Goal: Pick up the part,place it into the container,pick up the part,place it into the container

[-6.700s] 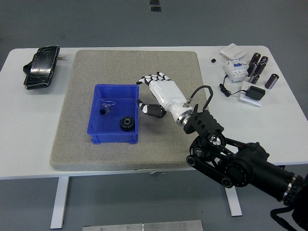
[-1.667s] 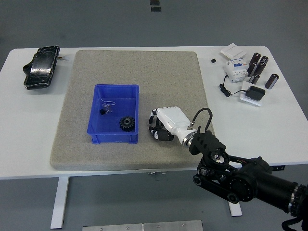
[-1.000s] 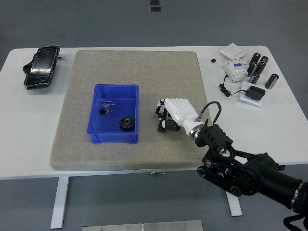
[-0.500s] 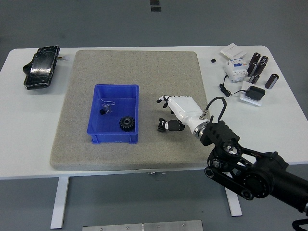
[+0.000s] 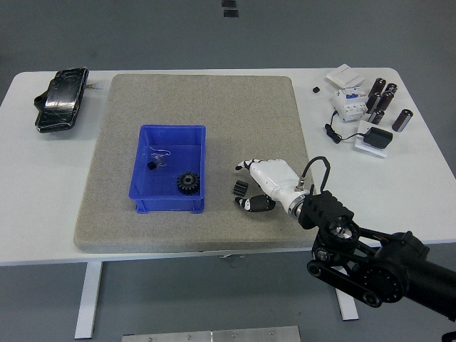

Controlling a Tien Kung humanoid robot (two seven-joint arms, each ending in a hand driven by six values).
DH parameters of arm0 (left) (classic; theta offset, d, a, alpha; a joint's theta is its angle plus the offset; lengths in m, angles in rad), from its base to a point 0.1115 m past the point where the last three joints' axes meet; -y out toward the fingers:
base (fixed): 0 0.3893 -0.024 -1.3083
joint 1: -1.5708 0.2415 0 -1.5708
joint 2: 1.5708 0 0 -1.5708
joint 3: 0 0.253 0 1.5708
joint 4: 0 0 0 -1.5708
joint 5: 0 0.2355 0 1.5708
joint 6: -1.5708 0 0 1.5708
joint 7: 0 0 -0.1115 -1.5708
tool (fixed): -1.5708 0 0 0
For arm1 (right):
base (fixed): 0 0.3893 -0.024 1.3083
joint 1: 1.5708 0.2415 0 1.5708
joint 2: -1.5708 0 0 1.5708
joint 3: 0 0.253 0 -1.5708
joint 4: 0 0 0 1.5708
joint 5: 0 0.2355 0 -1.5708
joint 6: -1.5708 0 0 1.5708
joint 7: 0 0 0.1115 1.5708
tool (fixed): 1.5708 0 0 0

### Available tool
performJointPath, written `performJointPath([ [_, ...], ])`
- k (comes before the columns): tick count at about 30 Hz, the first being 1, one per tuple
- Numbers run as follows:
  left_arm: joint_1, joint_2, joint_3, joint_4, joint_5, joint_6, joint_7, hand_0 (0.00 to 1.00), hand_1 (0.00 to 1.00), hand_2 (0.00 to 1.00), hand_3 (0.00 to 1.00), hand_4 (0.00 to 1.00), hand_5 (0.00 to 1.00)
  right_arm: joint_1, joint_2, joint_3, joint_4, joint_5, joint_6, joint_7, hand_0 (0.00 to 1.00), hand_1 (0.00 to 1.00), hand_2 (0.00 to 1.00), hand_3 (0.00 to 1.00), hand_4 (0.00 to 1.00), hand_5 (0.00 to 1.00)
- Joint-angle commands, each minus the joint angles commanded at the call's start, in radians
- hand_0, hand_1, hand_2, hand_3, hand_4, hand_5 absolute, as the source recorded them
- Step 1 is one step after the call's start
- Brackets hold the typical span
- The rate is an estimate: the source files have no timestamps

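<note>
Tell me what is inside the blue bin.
The blue bin holds a black gear near its front right corner, plus a small black part with a thin wire farther back. Nothing covers them.

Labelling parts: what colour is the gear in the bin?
Black toothed gear, clearest in head view.

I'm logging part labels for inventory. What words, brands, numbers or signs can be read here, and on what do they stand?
None can be read.
White electrical module: dark marks on its face, too small to read.
White card: no legible print.
Black cylinders: any markings are blurred.
Black case: glare only, no text.
Blue container and black gear: no visible lettering.
</note>
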State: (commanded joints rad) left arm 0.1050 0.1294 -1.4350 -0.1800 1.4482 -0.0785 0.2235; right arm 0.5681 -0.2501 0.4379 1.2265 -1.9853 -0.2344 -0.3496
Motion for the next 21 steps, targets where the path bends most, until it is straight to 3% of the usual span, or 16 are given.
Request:
performJointPath([
  [1, 0.000, 0.000, 0.001, 0.000, 0.000, 0.000, 0.000, 0.671, 0.643, 0.608, 0.626, 0.706, 0.636, 0.000, 0.001, -0.007, -0.003, 0.003, -0.006, 0.001, 0.302, 0.406, 0.667, 0.715, 0.769, 0.399],
  [6, 0.000, -0.001, 0.001, 0.000, 0.000, 0.000, -0.001, 0.671, 0.643, 0.608, 0.626, 0.706, 0.636, 0.001, 0.005, -0.016, -0.017, 0.004, -0.034, 0.009, 0.302, 0.406, 0.667, 0.715, 0.769, 0.399],
  [7, -0.001, 0.000, 0.000, 0.000, 0.000, 0.001, -0.001, 0.670, 0.644, 0.607, 0.627, 0.704, 0.640, 0.001, 0.005, -0.017, -0.021, 0.003, -0.039, 0.011, 0.281, 0.360, 0.505, 0.666, 0.543, 0.224],
  [12, -0.002, 0.000, 0.001, 0.000, -0.001, 0.001, -0.003, 0.670, 0.644, 0.607, 0.627, 0.704, 0.640, 0.003, 0.006, -0.017, -0.043, 0.009, -0.058, 0.022, 0.281, 0.360, 0.505, 0.666, 0.543, 0.224],
  [13, -0.002, 0.000, 0.001, 0.000, -0.001, 0.001, -0.003, 0.669, 0.644, 0.606, 0.626, 0.702, 0.639, 0.003, 0.007, -0.017, -0.048, 0.011, -0.062, 0.025, 0.269, 0.348, 0.441, 0.605, 0.559, 0.071],
  [21, -0.003, -0.001, 0.000, 0.000, -0.002, 0.002, -0.005, 0.668, 0.644, 0.606, 0.624, 0.701, 0.639, 0.001, 0.013, -0.020, -0.077, 0.024, -0.082, 0.040, 0.266, 0.347, 0.429, 0.589, 0.524, 0.059],
])
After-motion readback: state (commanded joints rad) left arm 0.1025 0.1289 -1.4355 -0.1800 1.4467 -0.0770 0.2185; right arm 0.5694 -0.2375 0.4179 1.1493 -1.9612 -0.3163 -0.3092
